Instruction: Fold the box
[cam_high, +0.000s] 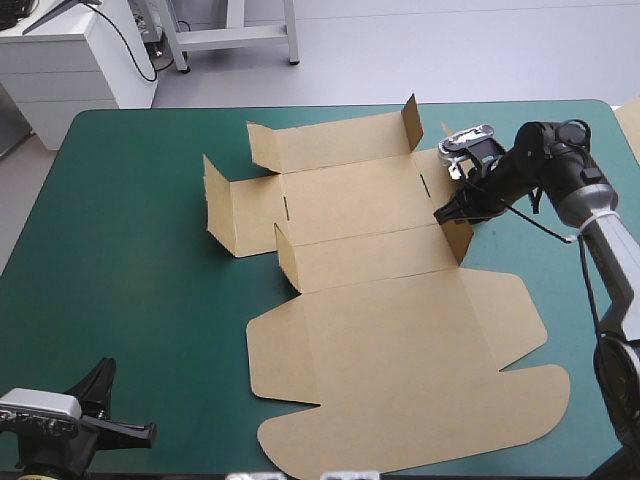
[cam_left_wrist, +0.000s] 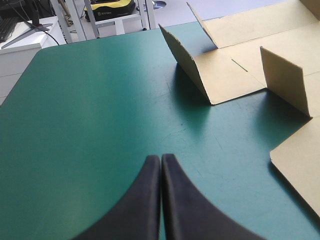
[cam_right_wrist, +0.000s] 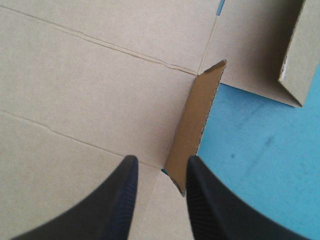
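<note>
The box (cam_high: 400, 340), a cut sheet of plain brown board, lies spread on the teal-green covered tabletop (cam_high: 130, 220), from the middle over toward the right edge. Its largest panel, with rounded lobes along the outline, rests flat nearest the robot. Beyond that panel the tray part is partly raised. The end wall (cam_high: 222, 215) toward the tabletop's left side stands tilted up, the long far wall (cam_high: 330, 140) leans upward with a short tab upright at its right end, and the near wall is up only slightly. A small corner flap (cam_high: 458, 238) stands upright at that near wall's right end. The right pincer (cam_right_wrist: 160, 162), two broad black curved fingers, is still above this flap. Its fingers stand partly apart, wider than the board is thick, and the flap's lower end sits below the gap. They hover over the flap, not yet around it. Flat brown board lies under and ahead of this pincer, with bare teal-green cover just beside the flap. The left pincer (cam_left_wrist: 161, 159), black and curved like the other, is fully closed into one pointed arch and holds nothing. It sits over bare cover near the tabletop's near left corner, well apart from the box, whose raised end wall shows ahead of it.
</note>
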